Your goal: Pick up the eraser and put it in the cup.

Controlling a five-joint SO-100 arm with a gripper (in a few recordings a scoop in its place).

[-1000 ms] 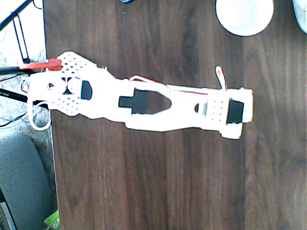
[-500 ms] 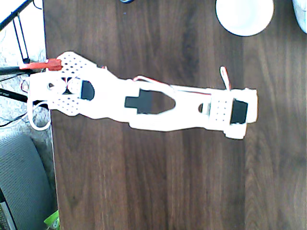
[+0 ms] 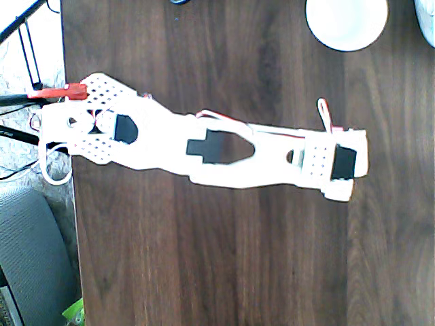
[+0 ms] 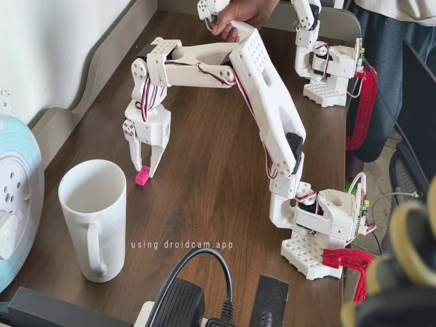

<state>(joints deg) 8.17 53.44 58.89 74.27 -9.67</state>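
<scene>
In the fixed view the small red eraser [image 4: 142,177] lies on the dark wooden table, a short way behind the tall white cup [image 4: 94,218]. My white gripper [image 4: 146,170] points straight down over the eraser. It is open, with its fingertips just above the table and the eraser at the tip of the left finger [image 4: 137,163]. In the overhead view my arm stretches to the right and its wrist [image 3: 340,163] covers the eraser. The cup [image 3: 346,24] shows there as a white circle at the top edge, well above the wrist.
A bluish-white spool [image 4: 17,204] stands at the left edge beside the cup. A black power adapter and cables [image 4: 191,300] lie at the table's front. My base is clamped with a red clamp [image 4: 347,260] at the right edge.
In the overhead view my arm has stretched a little further right, and the wrist has shifted slightly right and down.
</scene>
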